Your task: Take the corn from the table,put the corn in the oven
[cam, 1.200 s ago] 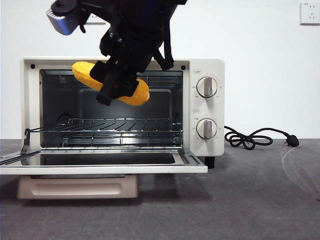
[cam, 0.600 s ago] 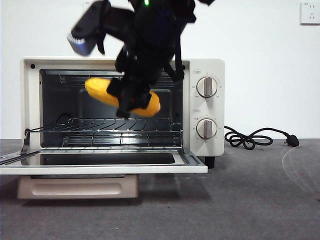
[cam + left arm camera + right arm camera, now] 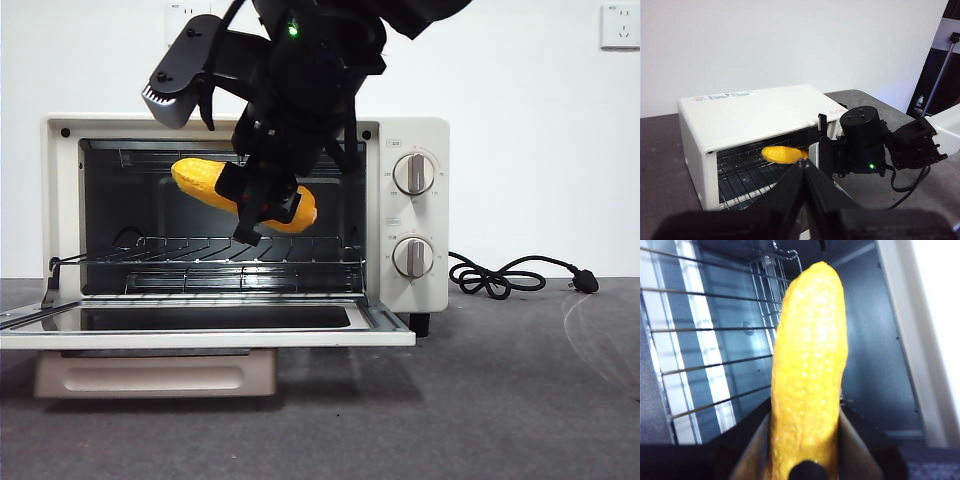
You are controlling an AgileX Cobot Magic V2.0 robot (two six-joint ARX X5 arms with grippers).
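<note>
The cream-white oven [image 3: 415, 290] stands on the dark grey table [image 3: 500, 400] with its door [image 3: 200, 338] folded down flat. My right gripper [image 3: 255, 205] reaches down in front of the open cavity, shut on the yellow corn [image 3: 205, 183]. The cob hangs tilted above the wire rack [image 3: 240, 250], not touching it. In the right wrist view the corn [image 3: 810, 365] points into the cavity between the two fingers [image 3: 756, 442]. The left wrist view shows the oven [image 3: 760, 112], the corn [image 3: 782, 154] at its opening, and my left gripper [image 3: 805, 167] shut and empty, well back from them.
The oven's black cord [image 3: 500, 275] lies coiled on the table to its right. Two round knobs [image 3: 413, 173] sit on the oven's right panel. A white wall stands close behind, with a socket [image 3: 620, 25] high on the right.
The right gripper has carried the corn lower and to the right, from the top of the oven opening to just above the rack. Its wrist has moved down and to the right.
</note>
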